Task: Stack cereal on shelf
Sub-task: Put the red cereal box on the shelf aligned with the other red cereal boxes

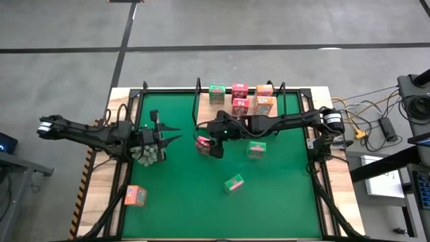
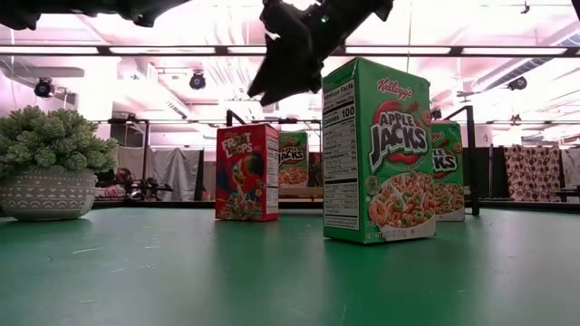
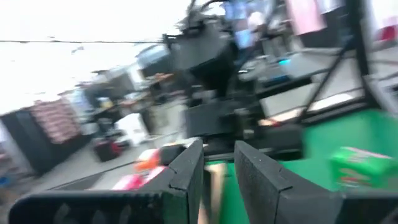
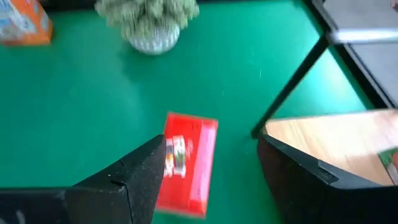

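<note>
the red cereal box (image 1: 203, 143) stands upright on the green mat (image 1: 181, 202), just in front of the shelf (image 1: 295, 101) near its left wire upright (image 1: 197, 101). the right gripper (image 1: 213, 143) hangs directly above this box with its two fingers spread wide, one on either side and neither touching, so the claw is released and holds nothing. in the right wrist view the red box (image 4: 185, 163) sits in the gap between the dark fingers (image 4: 134, 177), with the shelf's wooden board (image 4: 329, 140) and a black upright (image 4: 289, 87) just beside it.

on the shelf a green box (image 1: 216, 93), two pink-red boxes (image 1: 240, 98) and two orange boxes (image 1: 265, 99) are grouped together, behind the red box. a green box (image 1: 256, 149) stands to the right of the red box under the right arm, another green box (image 1: 234, 183) stands at an angle farther forward from it, and an orange box (image 1: 135, 195) sits well apart toward the mat's front left corner.

a small potted spiky plant (image 1: 148, 154) stands left of the red box. the left gripper (image 1: 171, 133) waits above and beside that plant, its fingers (image 3: 186, 174) close together with only a narrow slit between them and nothing in it.

in the low view, the nearest green box (image 2: 379, 151) stands in front of and partly hides another green box (image 2: 447, 172).
</note>
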Robot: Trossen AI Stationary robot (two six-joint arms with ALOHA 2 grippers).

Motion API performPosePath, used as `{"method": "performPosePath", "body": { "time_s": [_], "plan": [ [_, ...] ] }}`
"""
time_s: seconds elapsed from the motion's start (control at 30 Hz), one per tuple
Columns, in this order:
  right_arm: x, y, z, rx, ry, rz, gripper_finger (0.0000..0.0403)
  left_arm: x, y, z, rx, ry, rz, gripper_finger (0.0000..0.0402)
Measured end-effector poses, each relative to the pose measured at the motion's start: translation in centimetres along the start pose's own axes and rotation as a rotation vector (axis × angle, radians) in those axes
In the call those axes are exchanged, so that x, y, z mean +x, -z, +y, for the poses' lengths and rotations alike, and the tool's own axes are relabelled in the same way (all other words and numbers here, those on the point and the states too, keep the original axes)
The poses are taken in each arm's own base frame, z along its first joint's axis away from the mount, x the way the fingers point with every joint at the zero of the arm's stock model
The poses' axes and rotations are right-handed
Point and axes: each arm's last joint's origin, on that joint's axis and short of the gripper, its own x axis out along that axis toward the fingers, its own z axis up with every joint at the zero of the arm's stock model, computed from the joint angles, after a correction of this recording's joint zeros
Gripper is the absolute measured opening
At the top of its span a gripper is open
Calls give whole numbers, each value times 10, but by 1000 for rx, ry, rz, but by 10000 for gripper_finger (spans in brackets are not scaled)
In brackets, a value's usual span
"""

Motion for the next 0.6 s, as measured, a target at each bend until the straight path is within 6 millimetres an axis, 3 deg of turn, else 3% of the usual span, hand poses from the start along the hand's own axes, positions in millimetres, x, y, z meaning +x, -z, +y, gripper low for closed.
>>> {"method": "performPosePath", "body": {
  "time_s": [0.13, 0.37, 0.6],
  "plan": [
    [2, -1, 0, 2, -1, -18, 271, -1, -1, 4, 24, -92, 27, 76],
    [2, 0, 4, 4, -11, -12, 348, 0, 3, 2, 59, -90, 69, 76],
    [23, 15, 17, -29, -33, 50, 354, 0, 3, 2, 65, -89, 70, 76]
  ]
}}
